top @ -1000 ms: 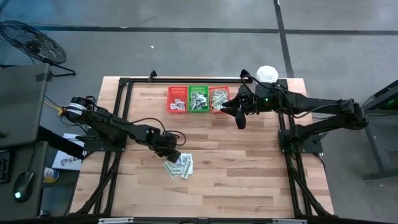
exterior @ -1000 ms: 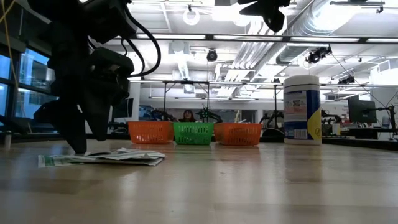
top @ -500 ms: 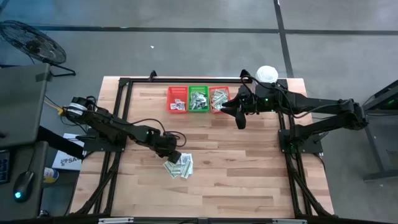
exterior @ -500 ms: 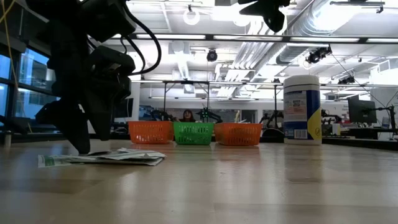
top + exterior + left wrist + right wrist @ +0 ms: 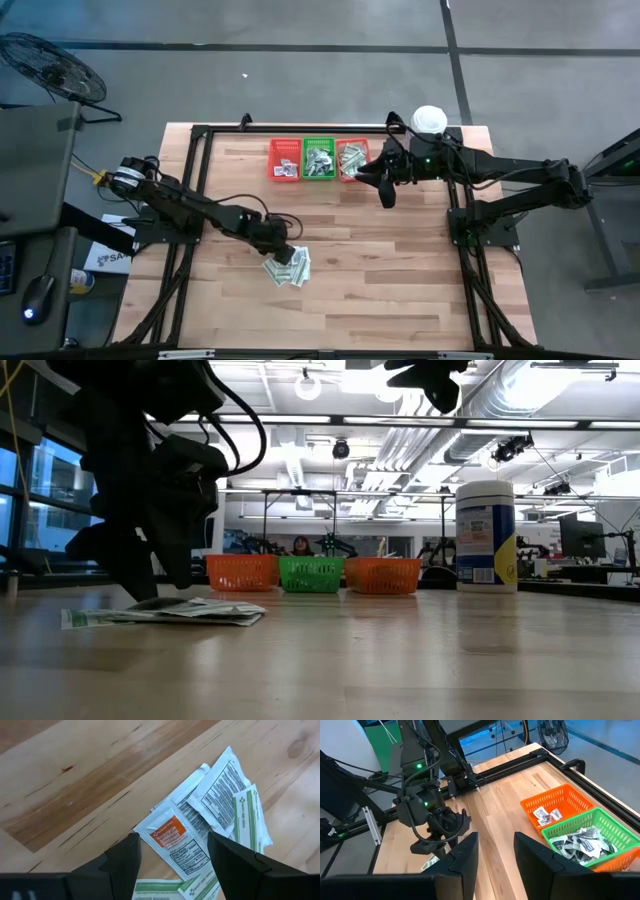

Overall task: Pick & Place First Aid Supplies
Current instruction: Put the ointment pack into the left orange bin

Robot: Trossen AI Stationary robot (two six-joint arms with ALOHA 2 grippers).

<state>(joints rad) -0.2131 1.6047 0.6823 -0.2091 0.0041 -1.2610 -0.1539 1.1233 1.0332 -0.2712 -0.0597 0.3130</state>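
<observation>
Two open fingers point(image 5: 122, 865) of left gripper point(image 5: 172, 865) straddling orange-labelled packet point(image 5: 172, 840): picking step, needs closing.

Robotics lab, exposed ducts point(image 5: 520, 400), monitors point(image 5: 582, 538)

Two dark, near-black jointed arms on black tube frames. Left arm point(image 5: 190, 208): chunky segmented links, thin black cable looping loose over the wrist, pale silvery collar with yellow wire at the base. Right arm point(image 5: 500, 180): same matte black housing, small green indicator light near the wrist. Claw fingers point(image 5: 122, 865) flat, black, wedge-shaped.
</observation>
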